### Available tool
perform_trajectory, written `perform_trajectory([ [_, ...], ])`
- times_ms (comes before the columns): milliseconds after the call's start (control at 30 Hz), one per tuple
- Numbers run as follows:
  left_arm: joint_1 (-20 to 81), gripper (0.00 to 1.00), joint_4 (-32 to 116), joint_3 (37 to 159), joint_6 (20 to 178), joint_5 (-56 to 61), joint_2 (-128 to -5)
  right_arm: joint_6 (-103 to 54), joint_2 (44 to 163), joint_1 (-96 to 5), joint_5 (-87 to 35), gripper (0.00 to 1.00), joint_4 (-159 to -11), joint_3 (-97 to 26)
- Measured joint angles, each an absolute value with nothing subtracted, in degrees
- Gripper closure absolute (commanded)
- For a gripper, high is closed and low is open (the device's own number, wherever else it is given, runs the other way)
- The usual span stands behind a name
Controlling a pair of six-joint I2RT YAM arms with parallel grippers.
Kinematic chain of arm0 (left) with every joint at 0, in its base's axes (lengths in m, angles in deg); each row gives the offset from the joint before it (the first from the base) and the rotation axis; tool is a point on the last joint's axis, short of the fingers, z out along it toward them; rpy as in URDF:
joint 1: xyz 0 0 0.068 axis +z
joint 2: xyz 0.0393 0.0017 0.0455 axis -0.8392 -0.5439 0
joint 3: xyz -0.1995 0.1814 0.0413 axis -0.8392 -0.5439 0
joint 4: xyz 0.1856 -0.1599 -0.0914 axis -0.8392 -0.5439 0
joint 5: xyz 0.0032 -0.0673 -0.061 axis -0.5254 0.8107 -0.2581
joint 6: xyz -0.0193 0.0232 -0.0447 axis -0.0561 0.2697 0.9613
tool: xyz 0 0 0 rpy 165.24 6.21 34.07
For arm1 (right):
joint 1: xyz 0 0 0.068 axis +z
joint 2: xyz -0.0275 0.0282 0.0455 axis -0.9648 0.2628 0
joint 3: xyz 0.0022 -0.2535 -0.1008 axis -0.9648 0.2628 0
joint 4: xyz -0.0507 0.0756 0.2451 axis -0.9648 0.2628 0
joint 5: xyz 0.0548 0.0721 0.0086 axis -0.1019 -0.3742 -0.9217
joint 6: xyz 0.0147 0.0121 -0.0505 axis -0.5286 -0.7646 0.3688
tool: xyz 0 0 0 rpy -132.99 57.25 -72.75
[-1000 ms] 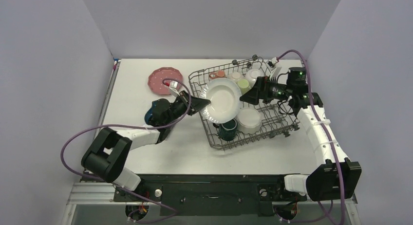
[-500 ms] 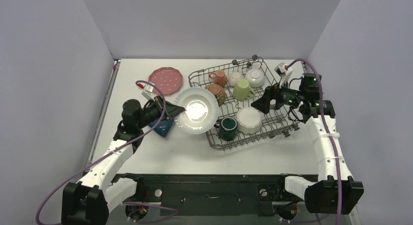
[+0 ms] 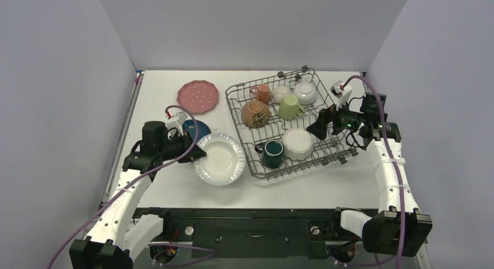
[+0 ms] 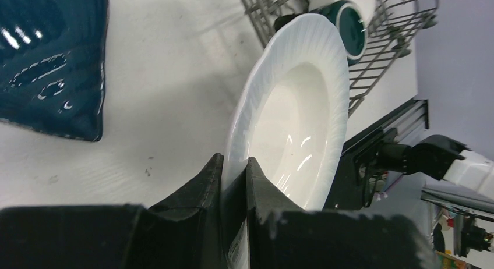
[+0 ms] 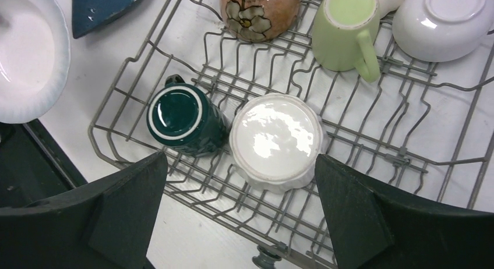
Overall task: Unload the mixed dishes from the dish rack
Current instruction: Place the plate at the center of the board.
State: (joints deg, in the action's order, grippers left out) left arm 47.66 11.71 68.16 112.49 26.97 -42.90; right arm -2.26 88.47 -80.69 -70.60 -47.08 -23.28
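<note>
My left gripper (image 3: 195, 154) (image 4: 234, 162) is shut on the rim of the white plate (image 3: 220, 159) (image 4: 294, 114), holding it well above the table left of the dish rack (image 3: 343, 144). In the rack sit a dark green mug (image 3: 271, 153) (image 5: 185, 119), a white bowl (image 3: 297, 142) (image 5: 277, 139), a light-green cup (image 3: 289, 106) (image 5: 345, 30), a brown bowl (image 3: 256, 113) (image 5: 259, 11), an orange cup (image 3: 263, 92) and two white bowls (image 3: 305, 92). My right gripper (image 3: 317, 129) (image 5: 242, 190) is open and empty above the rack's right side.
The pink dotted plate (image 3: 198, 96) lies at the back left of the table. The dark blue leaf dish (image 3: 196, 128) (image 4: 49, 59) lies just behind the held plate. The rack's right part lies under my right fingers.
My left gripper carried the white plate out of the rack, leftward and toward the near side, and slightly down. The right gripper pulled back slightly to the right.
</note>
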Motion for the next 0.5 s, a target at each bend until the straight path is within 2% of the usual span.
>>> perform_trajectory([
  [133,47.66,1.00,6.16,68.16,109.32,23.73,-43.59,3.12,88.49,-80.30,-69.29,0.06,-46.47,-22.87],
  [233,47.66,1.00,4.74,68.14,108.29,21.85,-45.65,11.18,88.60,-79.23,-68.61,0.01,-44.55,-22.85],
  [333,47.58,1.00,4.90,67.85,107.99,20.63,-48.40,20.76,90.04,-77.31,-66.25,0.01,-42.91,-23.09],
  [500,44.71,1.00,7.04,66.58,108.75,18.36,-53.50,29.26,101.41,-74.16,-60.79,0.03,-40.72,-29.77],
])
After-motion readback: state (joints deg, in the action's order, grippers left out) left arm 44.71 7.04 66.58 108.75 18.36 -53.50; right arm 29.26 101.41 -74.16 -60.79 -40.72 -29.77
